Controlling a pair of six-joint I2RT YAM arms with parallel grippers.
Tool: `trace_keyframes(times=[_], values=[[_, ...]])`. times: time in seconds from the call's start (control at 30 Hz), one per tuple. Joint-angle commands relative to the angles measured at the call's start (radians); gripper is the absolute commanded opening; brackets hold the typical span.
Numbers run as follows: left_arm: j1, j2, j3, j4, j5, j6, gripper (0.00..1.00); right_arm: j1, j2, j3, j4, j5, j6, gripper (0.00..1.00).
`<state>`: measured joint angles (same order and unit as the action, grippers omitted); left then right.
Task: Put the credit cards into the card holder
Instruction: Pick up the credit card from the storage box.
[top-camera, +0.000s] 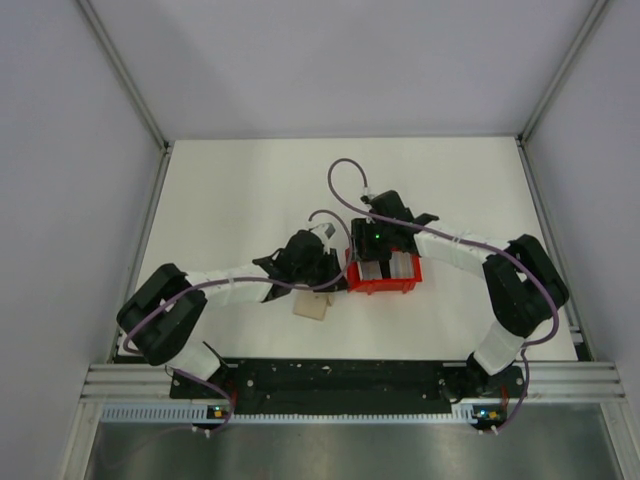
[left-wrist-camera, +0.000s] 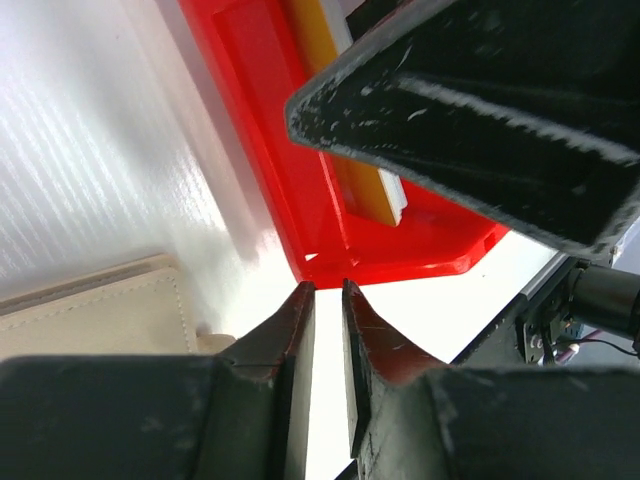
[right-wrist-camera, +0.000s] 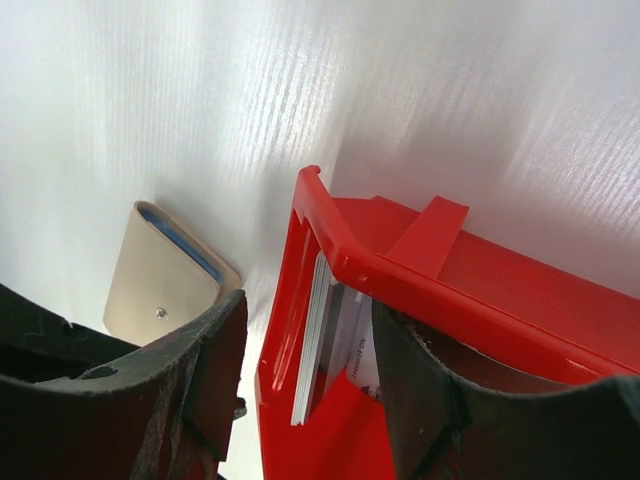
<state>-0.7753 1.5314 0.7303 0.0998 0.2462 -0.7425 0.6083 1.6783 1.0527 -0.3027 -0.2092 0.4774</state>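
— How is the left tool (left-wrist-camera: 327, 289) standing?
— It is showing only a thin slit between its fingers and gripping nothing. Its tips are hovering just beside a corner of the red tray (left-wrist-camera: 260, 120).
— And the right tool (right-wrist-camera: 310, 312)?
— It is half open, released, straddling the tray's wall and the credit cards (right-wrist-camera: 312, 345) standing on edge inside. I cannot tell if it is touching them.
— The card holder (right-wrist-camera: 160, 275)?
— It is lying folded on the white surface (right-wrist-camera: 250, 90), just beside the tray.

Open-topped red tray (top-camera: 384, 284) near the middle, white table (top-camera: 235, 190), grey enclosure walls (top-camera: 60, 150) around
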Motion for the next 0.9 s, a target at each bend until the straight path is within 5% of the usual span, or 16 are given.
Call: trace_keyframes(times=[0.0, 0.33, 0.87], values=[[-0.01, 0.006, -0.058, 0.116, 0.007, -0.032, 0.19, 0.002, -0.043, -0.039, 0.086, -0.006, 0.095, 0.53], [-0.025, 0.004, -0.144, 0.32, -0.039, -0.115, 0.22, 0.001, -0.107, -0.158, 0.201, 0.014, 0.23, 0.52], [-0.041, 0.078, -0.081, 0.345, -0.022, -0.104, 0.23, 0.001, -0.123, -0.151, 0.235, -0.03, 0.225, 0.45]])
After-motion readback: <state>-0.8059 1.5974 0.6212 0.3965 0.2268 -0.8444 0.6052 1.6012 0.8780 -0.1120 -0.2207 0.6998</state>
